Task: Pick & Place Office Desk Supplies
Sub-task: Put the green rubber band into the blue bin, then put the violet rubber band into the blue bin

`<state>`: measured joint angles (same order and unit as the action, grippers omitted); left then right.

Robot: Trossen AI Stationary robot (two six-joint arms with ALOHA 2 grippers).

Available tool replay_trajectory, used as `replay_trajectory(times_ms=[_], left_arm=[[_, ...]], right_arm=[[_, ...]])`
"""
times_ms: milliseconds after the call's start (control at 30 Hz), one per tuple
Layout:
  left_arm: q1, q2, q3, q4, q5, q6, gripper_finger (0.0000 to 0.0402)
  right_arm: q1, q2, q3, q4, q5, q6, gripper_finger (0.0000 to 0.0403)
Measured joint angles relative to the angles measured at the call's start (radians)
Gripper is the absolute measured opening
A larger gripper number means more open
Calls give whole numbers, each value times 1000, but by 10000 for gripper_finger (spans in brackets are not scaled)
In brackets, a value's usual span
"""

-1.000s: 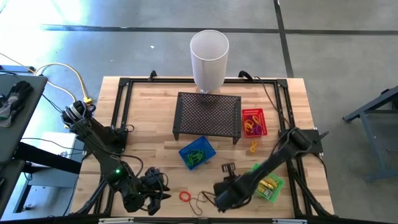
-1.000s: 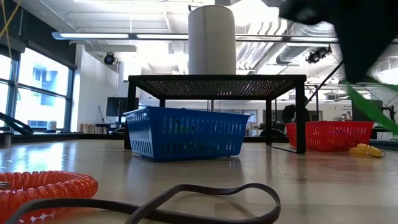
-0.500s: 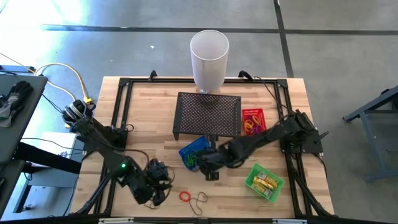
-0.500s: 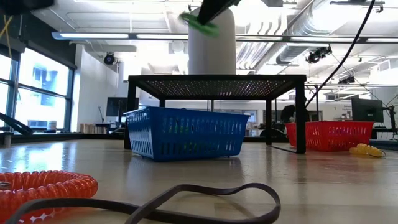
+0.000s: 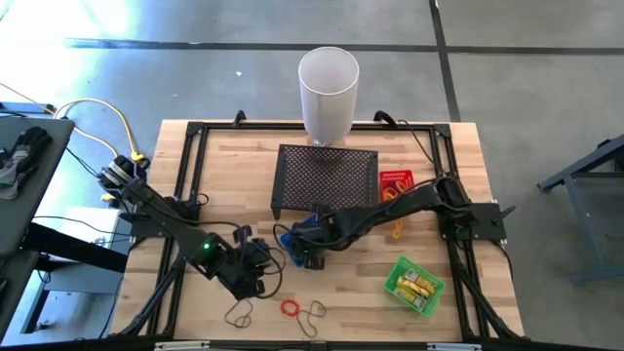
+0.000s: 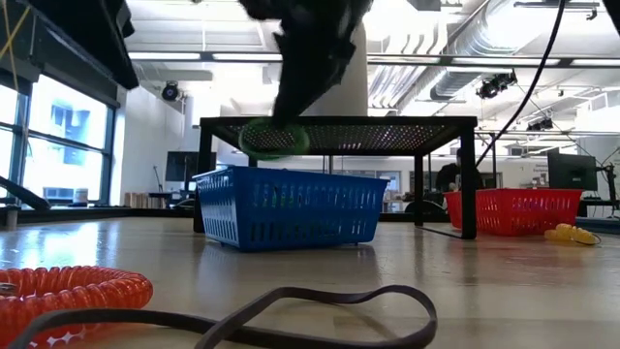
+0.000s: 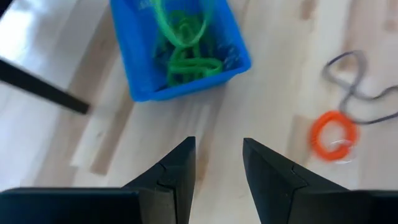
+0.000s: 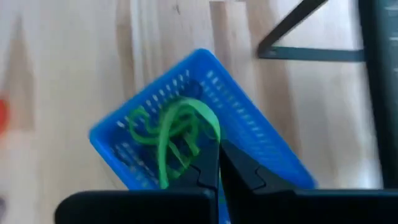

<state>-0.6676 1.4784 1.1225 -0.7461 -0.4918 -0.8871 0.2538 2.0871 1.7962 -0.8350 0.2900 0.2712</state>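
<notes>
1. No brand, label or writing can be read on anything.
2. The right gripper point(image 8: 217, 163) hangs over the blue basket point(image 5: 292, 237), which stands on the tabletop point(image 5: 234, 166) in front of the black mesh stand point(image 5: 327, 178).
3. Its fingers point(image 8: 245, 168) are pressed together, pinching a green band point(image 8: 186, 127) at their tips; the loop dangles above the green bands point(image 7: 186, 59) already piled in the basket.
4. In the low view the held band point(image 6: 274, 138) hangs clear above the basket's rim point(image 6: 291, 177), under the dark arm.
5. The left gripper point(image 7: 217, 158) sits near the tabletop's front left, just beside the blue basket, pointing towards it.
6. Its fingers point(image 7: 180, 168) are spread a little way apart with nothing between them; bare wood shows in the gap.
7. An orange coil point(image 5: 290, 308) lies on the tabletop near the front edge, with a dark band point(image 5: 314, 312) just beside it and another dark loop point(image 5: 238, 314) further left, all apart from both grippers.
8. A red basket point(image 5: 399, 179) beside the stand holds coloured loops, with a yellow piece point(image 5: 397, 232) lying near it.
9. A green basket point(image 5: 414, 286) at the front right holds yellow pieces.
10. A white cylinder point(image 5: 329, 93) stands at the back edge, behind the stand.
</notes>
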Motion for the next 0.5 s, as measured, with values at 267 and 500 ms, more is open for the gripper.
replay_trajectory(times_ms=[267,500], left_arm=[[-4,0,0,-105,1,-1,126],[-2,-17,0,-141,99,4,126]], right_arm=[[-1,15,0,3,-58,17,40],[4,7,0,-9,-54,71,142]])
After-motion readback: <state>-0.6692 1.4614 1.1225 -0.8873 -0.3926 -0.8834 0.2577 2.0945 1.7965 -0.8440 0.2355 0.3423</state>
